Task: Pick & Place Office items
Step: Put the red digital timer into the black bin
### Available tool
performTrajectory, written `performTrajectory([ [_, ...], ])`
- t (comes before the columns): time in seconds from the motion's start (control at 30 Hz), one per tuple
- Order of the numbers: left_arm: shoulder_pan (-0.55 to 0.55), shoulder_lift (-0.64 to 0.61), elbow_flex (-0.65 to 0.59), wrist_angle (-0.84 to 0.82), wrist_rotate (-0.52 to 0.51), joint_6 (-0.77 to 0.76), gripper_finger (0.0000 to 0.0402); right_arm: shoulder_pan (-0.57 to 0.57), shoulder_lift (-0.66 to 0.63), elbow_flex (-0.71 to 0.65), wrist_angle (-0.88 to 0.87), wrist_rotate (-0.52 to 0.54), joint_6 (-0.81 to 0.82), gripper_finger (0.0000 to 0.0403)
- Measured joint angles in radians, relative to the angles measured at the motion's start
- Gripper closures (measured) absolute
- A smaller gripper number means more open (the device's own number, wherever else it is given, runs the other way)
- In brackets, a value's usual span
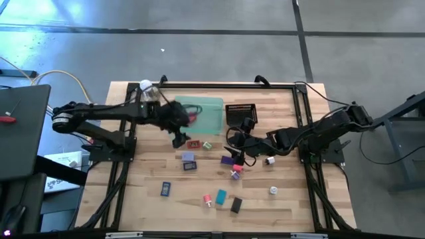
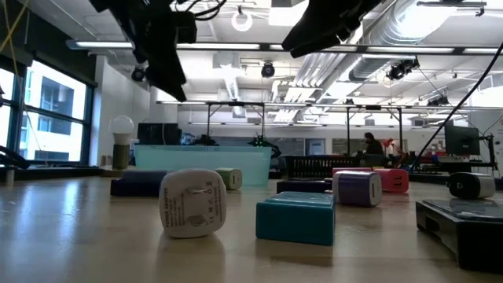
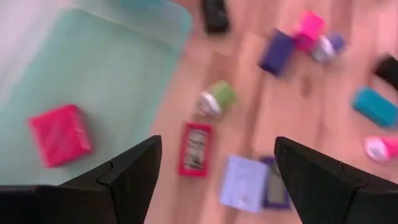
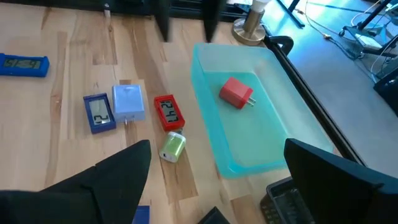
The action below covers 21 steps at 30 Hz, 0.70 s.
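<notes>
White block and teal block: nearest, on table. Red block: inside green tray. Left gripper: above tray edge, fingers wide, empty. Right gripper: near mesh basket, fingers spread, empty.

Left hand hovers open beside the green tray.

Inside the translucent green tray lies a red block. Just beside the tray on the pale striped wood table sit a green-and-white piece, a red-framed item with a grey face, a light blue block and a dark blue one. Farther from the tray, a purple block and a teal block; a black one, perhaps dark grey.
</notes>
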Motion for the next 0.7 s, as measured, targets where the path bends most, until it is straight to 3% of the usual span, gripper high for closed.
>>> performTrajectory([
  [0.3, -0.155, 0.108, -0.003, -0.014, -0.023, 0.138, 0.0097, 0.000, 0.000, 0.000, -0.005, -0.074, 0.001, 0.0045],
  [0.7, -0.095, 0.201, -0.084, 0.067, -0.050, 0.126, 0.0097, 0.000, 0.000, 0.000, -0.025, -0.074, 0.001, 0.0045],
])
